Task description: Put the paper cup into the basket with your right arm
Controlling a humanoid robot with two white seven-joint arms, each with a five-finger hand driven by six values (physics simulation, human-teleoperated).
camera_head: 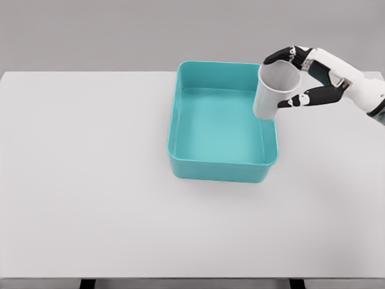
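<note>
In the upper right of the frame we see our right hand point(293, 77) grasping the paper cup point(274, 90), dark fingers point(278, 57) curled over its rim and the thumb pressed against its side. The white cup is tilted, its open mouth facing up and toward the right, its base hanging over the right wall of the teal basket point(221, 170) at the far corner. The basket sits on the white counter point(84, 180), just right of centre. We cannot tell whether the cup's base touches the basket wall
</note>
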